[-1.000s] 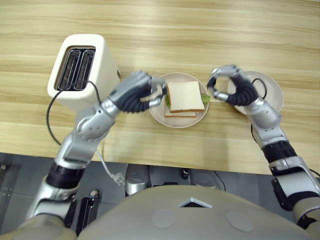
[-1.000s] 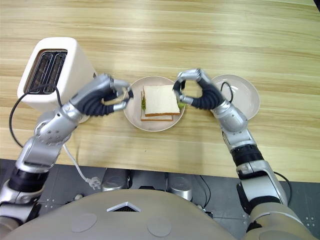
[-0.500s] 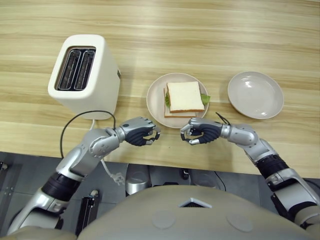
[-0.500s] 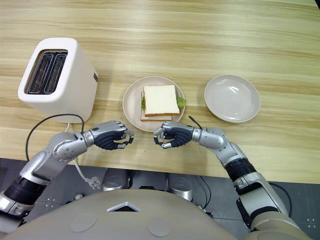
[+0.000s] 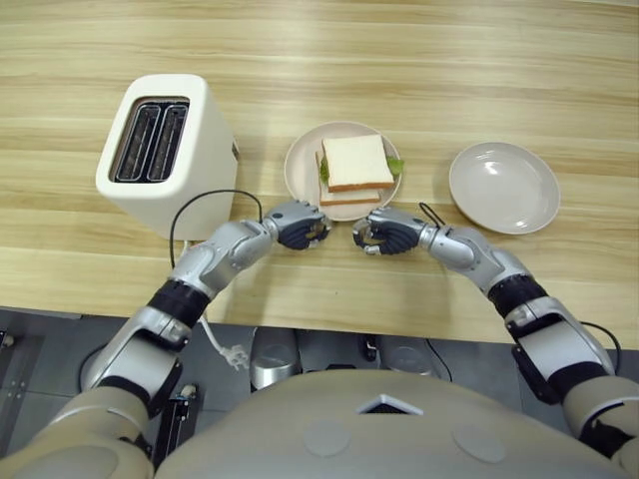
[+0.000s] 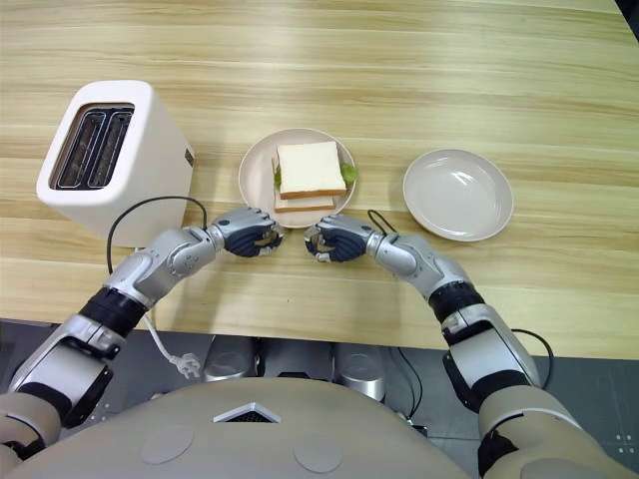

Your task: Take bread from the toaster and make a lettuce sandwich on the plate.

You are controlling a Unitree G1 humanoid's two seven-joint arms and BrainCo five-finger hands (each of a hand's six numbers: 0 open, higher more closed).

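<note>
A sandwich (image 5: 353, 167) of two white bread slices with green lettuce (image 5: 393, 165) showing at its edges lies on the beige plate (image 5: 300, 170) in the middle of the table. The white toaster (image 5: 165, 150) stands to its left with both slots dark and no bread showing in them. My left hand (image 5: 296, 225) rests on the table just in front of the plate's left edge, fingers curled, holding nothing. My right hand (image 5: 386, 233) lies a short way to its right, in front of the plate, also curled with nothing in it.
A second, bare beige plate (image 5: 505, 187) sits to the right of the sandwich plate. The toaster's white cord (image 5: 205, 202) loops over the table's front edge to a white plug (image 5: 236, 356) hanging below. The wooden table (image 5: 399, 60) stretches far behind.
Both hands drew back from beside the sandwich to the table's front, then edged closer to the plate. The sandwich plate has shifted slightly farther back on the table.
</note>
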